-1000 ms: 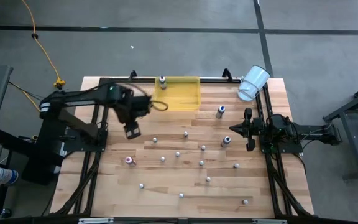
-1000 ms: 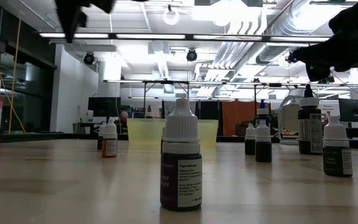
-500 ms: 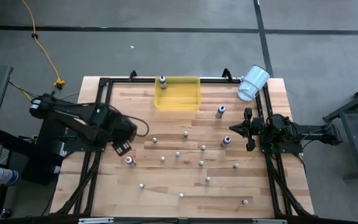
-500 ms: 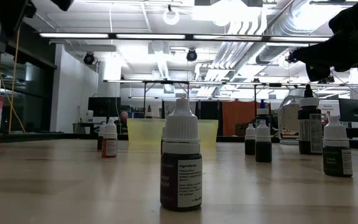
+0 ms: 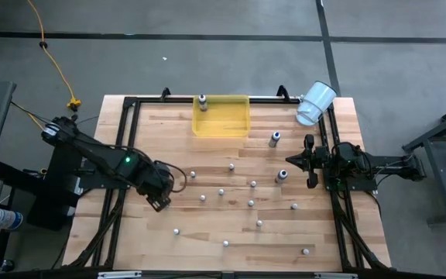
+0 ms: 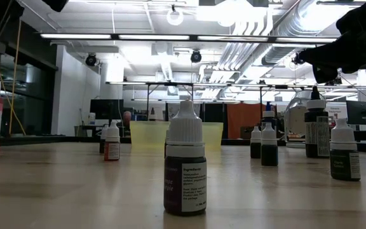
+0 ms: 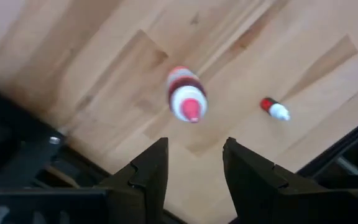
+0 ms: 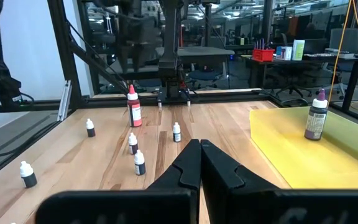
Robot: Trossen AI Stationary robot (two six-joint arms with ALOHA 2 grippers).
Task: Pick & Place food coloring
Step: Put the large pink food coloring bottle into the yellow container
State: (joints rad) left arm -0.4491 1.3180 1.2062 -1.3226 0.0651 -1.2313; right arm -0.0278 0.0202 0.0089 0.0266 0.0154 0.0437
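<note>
— Where is the food coloring you are after?

— Your red bottle (image 7: pixel 187 102) with the pale cap stands upright on the table (image 5: pixel 207 248), right under your left gripper (image 7: pixel 194 168), just ahead of its fingertips and in line with the gap between them. A smaller red and white bottle (image 7: pixel 274 109) sits off to one side of that gripper, apart from it.

— And the claw?

— Your left gripper's fingers stand apart with nothing between them. The small bottles (image 5: pixel 221 191) are scattered from beside it across to your right gripper (image 5: pixel 310 163), which waits at the table's right edge, pinched closed on nothing.

— Anything placed?

— One dark bottle (image 5: pixel 202 101) stands in the yellow tray (image 5: pixel 227 120), well beyond your left gripper, at the far edge.
</note>
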